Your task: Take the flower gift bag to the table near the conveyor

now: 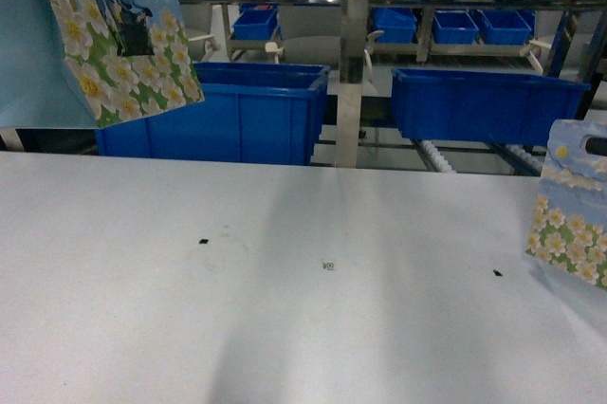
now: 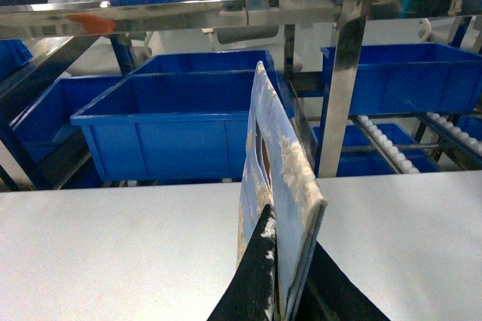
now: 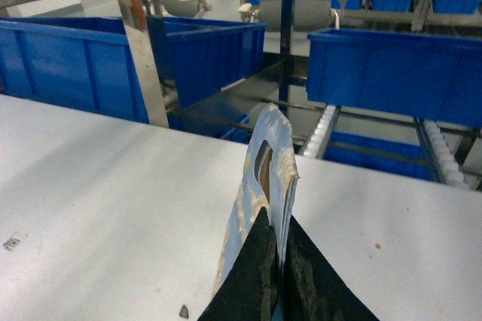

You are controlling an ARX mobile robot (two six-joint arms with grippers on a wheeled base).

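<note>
From my head camera, the small paper flower gift bag (image 1: 114, 34) hangs in the upper left, lifted clear of the large plain white table (image 1: 285, 309). Its printed front shows yellow-and-white daffodils on green leaves beneath 1 or more dark figures on a blue ground. Its plain pale-blue side panel faces left and runs off the edge of the view. The lower corner of the bag overlaps, in my line of sight, the large blue plastic bin (image 1: 237, 119) standing on the shiny stainless-steel conveyor (image 1: 351, 63) behind the table.

In the left wrist view, the left gripper (image 2: 280, 276) shows as 2 dark fingers (image 2: 252, 283) pressed together on the top edge of this bag (image 2: 275, 185). The bag is seen edge-on, its handle slot visible and its surface worn with whitish patches. The blue bin (image 2: 166, 125) and steel uprights stand beyond it.

At the right edge of the head view, a second paper bag (image 1: 571, 205), with pale sky, white daisies and a dark handle cut-out, sits low over the table. I cannot tell from here whether its base touches the top. In the right wrist view, the right gripper (image 3: 280, 268) is likewise clamped on the top edge of that bag (image 3: 267, 163), with the fingers nearly meeting.

3 tiny dark specks lie on the tabletop, 1 near its middle (image 1: 328, 266). Rows of small white rollers (image 1: 438, 153) and further blue bins occupy the rack.
</note>
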